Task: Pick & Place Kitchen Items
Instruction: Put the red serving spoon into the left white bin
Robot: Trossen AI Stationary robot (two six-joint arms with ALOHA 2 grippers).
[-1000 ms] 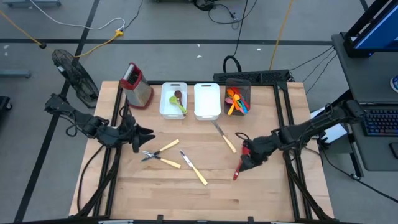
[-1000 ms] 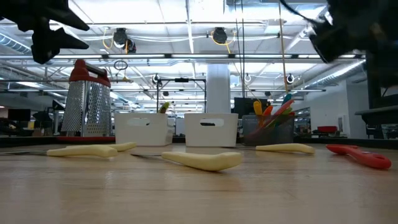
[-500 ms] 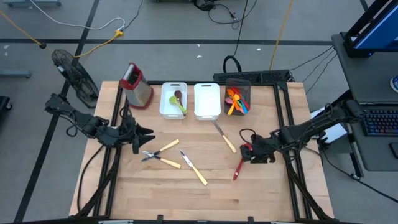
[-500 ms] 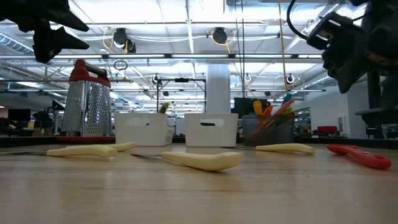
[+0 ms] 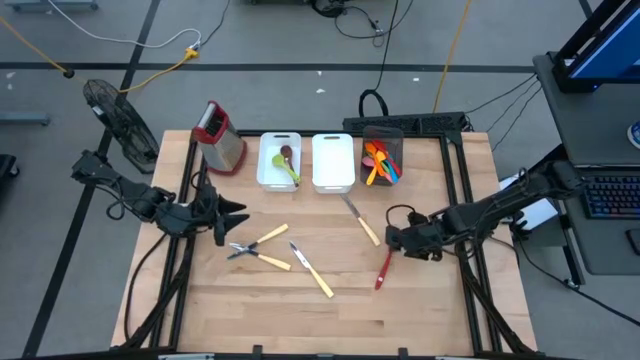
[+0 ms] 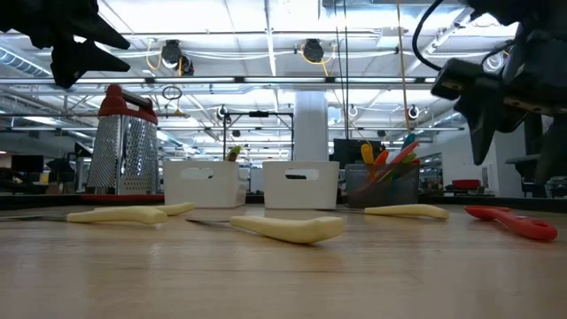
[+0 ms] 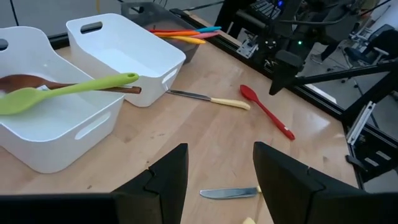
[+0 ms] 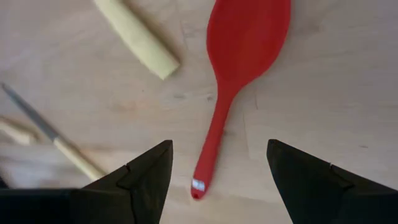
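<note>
High view: table (image 5: 420, 310) bearing grater (image 5: 217, 136) at 11 o'clock; white bin (image 5: 266, 176) with green spoon (image 5: 285, 170) and brown spoon (image 5: 286, 153); second white bin (image 5: 333, 160) beside it; dark bin (image 5: 381, 131) at 1 o'clock with orange, pink and blue utensils (image 5: 379, 163). Mid-table: four yellow-handled metal pieces (image 5: 312, 270). Red spoon (image 5: 384, 269) loose on the wood at 4 o'clock. Left gripper (image 5: 232, 213) at 9 o'clock, holding nothing. Right gripper (image 5: 395, 238) just above the red spoon's bowl end, holding nothing

Low view: grater (image 6: 124, 142), two white bins (image 6: 301, 183), dark bin (image 6: 386, 186) in a row at the back; yellow handles (image 6: 288, 229) lying flat in front; red spoon (image 6: 512, 221) flat at 3 o'clock, right gripper (image 6: 483, 111) raised clear above it; left gripper (image 6: 75, 40) high at 10 o'clock

Left wrist view: left fingers (image 7: 168, 177) spread wide, empty; green spoon (image 7: 62, 91) crossing brown spoon (image 7: 37, 81) in the near bin; red spoon (image 7: 266, 111) beyond, near a yellow-handled piece (image 7: 211, 99)

Right wrist view: right fingers (image 8: 140, 177) spread wide, empty, either side of the red spoon's (image 8: 239, 68) handle tip without touching; yellow handle (image 8: 135, 36) near the bowl
</note>
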